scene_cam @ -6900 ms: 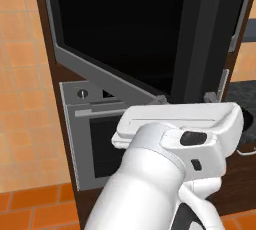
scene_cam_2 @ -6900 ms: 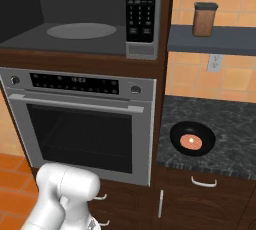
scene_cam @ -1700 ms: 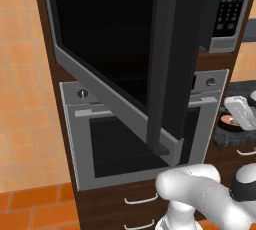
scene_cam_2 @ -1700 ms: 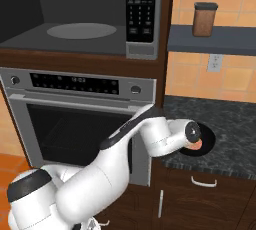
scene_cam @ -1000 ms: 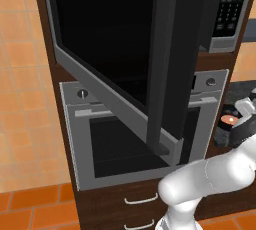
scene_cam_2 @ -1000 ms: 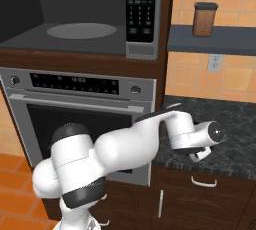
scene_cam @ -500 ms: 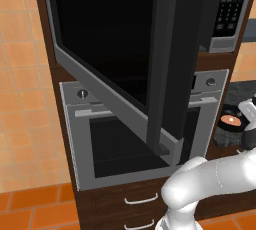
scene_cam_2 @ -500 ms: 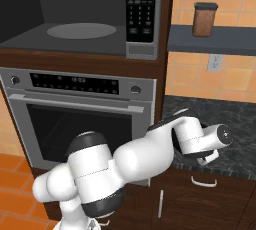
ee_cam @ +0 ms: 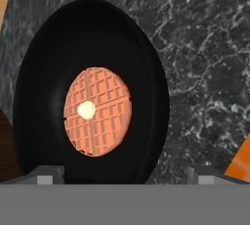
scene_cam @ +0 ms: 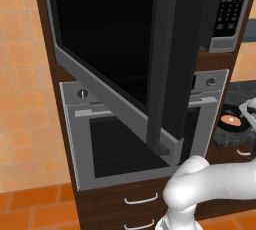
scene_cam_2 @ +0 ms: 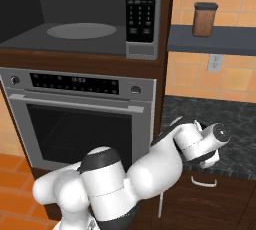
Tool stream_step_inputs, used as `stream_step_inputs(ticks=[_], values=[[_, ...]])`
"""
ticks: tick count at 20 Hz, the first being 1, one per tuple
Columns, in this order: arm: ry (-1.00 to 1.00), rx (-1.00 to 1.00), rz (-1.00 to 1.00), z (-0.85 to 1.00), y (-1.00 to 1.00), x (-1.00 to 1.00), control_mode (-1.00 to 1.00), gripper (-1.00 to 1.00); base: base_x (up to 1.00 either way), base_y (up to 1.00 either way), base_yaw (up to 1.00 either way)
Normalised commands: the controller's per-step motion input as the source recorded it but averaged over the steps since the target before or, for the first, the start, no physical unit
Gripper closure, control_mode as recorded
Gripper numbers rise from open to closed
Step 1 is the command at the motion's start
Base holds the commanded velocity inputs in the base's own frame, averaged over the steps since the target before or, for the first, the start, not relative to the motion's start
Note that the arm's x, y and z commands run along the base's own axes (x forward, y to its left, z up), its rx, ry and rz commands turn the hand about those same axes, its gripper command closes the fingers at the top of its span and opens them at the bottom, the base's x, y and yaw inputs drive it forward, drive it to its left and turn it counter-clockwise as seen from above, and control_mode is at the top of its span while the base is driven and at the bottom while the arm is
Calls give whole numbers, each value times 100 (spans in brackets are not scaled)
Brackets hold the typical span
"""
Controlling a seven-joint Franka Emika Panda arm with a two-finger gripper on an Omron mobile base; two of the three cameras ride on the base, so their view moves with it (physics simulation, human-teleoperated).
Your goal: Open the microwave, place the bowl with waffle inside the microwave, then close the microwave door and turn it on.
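The claw [ee_cam: 125, 172] is wide open and holds nothing. It hangs right above the bowl with waffle [ee_cam: 93, 101], which sits on the dark stone counter [ee_cam: 205, 62]. The microwave door [scene_cam: 125, 49] is swung open, so the first step looks done. Now it is time to grab the bowl. The claw needs to go down and pinch the bowl's edge, maybe at 6 o'clock.
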Motion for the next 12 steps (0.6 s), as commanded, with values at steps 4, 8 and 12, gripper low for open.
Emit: stream_step_inputs(ticks=[4,8,12], values=[[16,0,0,-30,0,30,-100,-100,0,0,0],[13,0,0,-35,-1,37,-100,-100,0,0,0],[8,2,0,-30,-14,27,-100,-100,0,0,0]])
